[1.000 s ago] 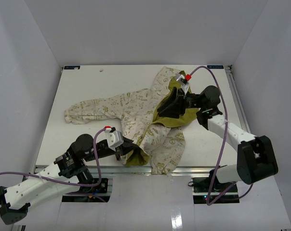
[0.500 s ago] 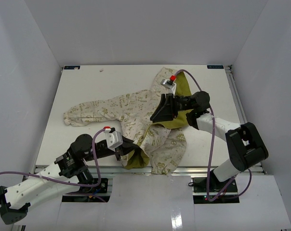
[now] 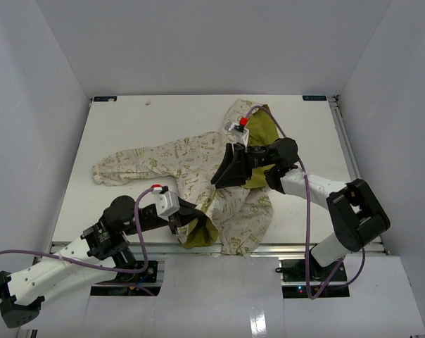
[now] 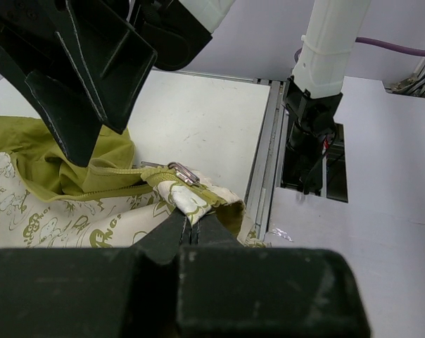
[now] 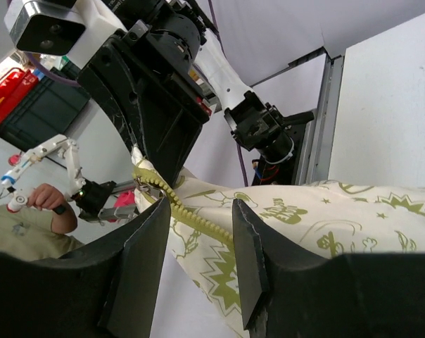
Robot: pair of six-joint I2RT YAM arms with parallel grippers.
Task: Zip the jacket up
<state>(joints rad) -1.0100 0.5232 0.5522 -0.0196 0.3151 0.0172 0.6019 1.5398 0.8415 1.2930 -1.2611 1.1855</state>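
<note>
The jacket [image 3: 191, 158] lies spread on the table, cream with a green print. Its olive lining shows by the hood [image 3: 265, 130] and at the near hem. My left gripper [image 3: 187, 217] is shut on the hem corner at the near table edge. In the left wrist view the pinched fabric [image 4: 191, 201] sits just below the metal zipper slider [image 4: 181, 171]. My right gripper [image 3: 221, 174] hovers open over the jacket front. In the right wrist view the olive zipper teeth [image 5: 191, 220] run between its parted fingers [image 5: 146, 246], untouched, toward the left gripper [image 5: 156, 105].
The white table [image 3: 142, 123] is enclosed by white walls on three sides. A metal rail [image 4: 265, 162] runs along its near edge, with the right arm's base [image 4: 314, 127] just beyond. The jacket's left sleeve [image 3: 114, 167] stretches toward the table's left side.
My right gripper has moved left and nearer across the jacket front, from beside the hood lining toward the left gripper. The left gripper has kept its hold and place.
</note>
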